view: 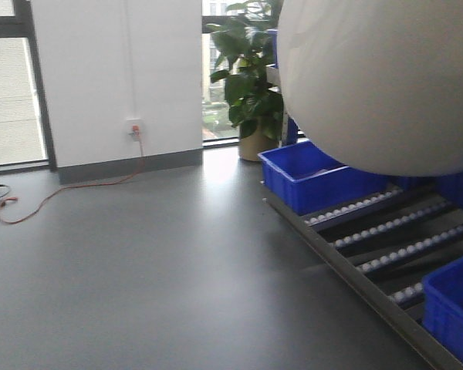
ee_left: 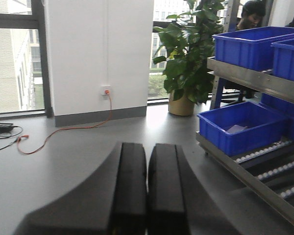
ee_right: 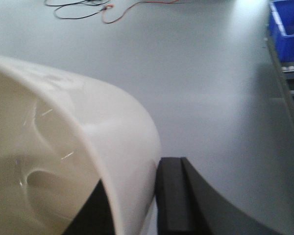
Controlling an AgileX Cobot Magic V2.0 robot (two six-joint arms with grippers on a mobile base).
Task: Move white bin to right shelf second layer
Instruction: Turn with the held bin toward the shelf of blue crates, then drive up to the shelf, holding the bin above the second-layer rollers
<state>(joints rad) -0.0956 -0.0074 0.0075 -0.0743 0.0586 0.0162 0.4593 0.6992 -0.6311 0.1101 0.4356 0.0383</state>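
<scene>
A: Left fingers (ee_left: 132, 181), state?
B: Clenched, pad to pad, nothing between. Grey floor (ee_left: 63, 161) beyond them.
A: Right fingers (ee_right: 174, 196)?
B: Grasping the white bin (ee_right: 63, 147) by its wall. One finger is outside at 6 o'clock, the other dark shape inside the mouth.
A: Where's the bin?
B: Front view: held up close to the camera, filling 1 o'clock, rounded base showing. Roller shelf (view: 386, 247) sits below it at 4 o'clock. Can't tell if it's directly over the rollers.
A: Anything on the shelf?
B: Blue bin (view: 316, 177) at the far end, another (view: 451, 316) at 5 o'clock.
</scene>
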